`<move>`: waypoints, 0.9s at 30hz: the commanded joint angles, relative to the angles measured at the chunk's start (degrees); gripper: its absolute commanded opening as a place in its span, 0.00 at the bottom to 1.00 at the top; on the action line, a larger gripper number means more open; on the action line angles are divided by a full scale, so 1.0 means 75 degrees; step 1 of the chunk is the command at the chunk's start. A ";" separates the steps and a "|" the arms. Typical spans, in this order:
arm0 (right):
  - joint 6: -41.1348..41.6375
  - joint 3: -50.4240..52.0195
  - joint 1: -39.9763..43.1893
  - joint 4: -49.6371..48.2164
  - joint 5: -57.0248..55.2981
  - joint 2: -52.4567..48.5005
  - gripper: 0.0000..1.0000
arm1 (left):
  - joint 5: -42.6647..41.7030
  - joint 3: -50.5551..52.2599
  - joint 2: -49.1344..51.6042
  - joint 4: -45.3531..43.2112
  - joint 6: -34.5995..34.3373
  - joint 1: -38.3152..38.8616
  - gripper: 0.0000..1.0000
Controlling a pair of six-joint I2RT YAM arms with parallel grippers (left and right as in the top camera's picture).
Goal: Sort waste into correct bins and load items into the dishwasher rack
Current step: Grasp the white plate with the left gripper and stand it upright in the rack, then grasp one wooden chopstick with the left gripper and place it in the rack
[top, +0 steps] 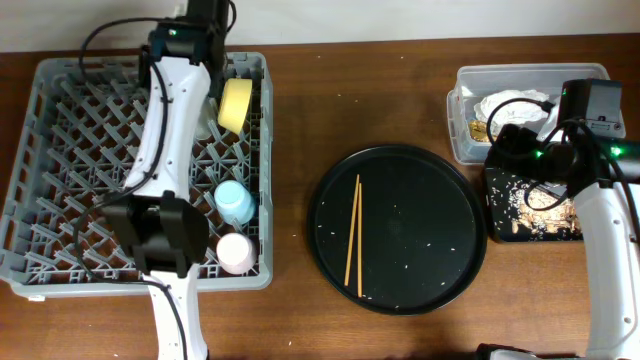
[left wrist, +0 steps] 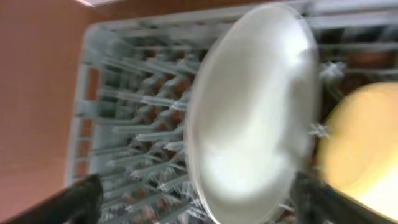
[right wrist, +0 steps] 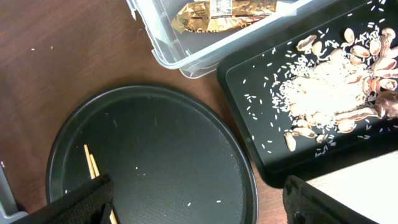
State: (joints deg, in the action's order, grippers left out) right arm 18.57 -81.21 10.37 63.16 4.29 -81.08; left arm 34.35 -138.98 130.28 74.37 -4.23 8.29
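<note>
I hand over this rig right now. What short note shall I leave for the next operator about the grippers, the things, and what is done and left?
Left gripper: open, at the white plate, which looks set in the rack.
Right gripper: open, empty, near the bins.
Done: yellow bowl, blue cup and pink cup in the rack; napkin in the clear tub; food scraps in the flat black tray.
Left: two chopsticks on the round tray.

The white-shelled left arm [top: 163, 130] and white-shelled right arm [top: 612, 250] are jointed by boxy black motor housings [top: 160, 235], thin black cables [top: 156, 100] running alongside, small green indicator lights [top: 541, 153] glowing on the housings.
</note>
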 commanded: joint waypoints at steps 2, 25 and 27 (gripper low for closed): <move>-0.0044 -0.0044 0.0020 0.0006 -0.0096 -0.0012 0.88 | -0.2859 -0.1757 -0.0702 0.0877 -0.0006 -0.0017 0.99; -0.0041 -0.0044 0.0020 0.0067 -0.0090 -0.0012 0.88 | -0.5476 0.6199 -0.0627 -0.2917 -0.0525 0.4296 0.47; -0.0041 -0.0044 0.0020 0.0117 -0.0090 -0.0012 0.88 | -0.5316 0.6199 -0.0557 -0.3028 -0.0629 0.4287 0.38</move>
State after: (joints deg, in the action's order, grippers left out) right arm 18.59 -81.21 10.37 63.70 4.29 -81.08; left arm -7.77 -92.77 124.57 52.40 -7.60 40.56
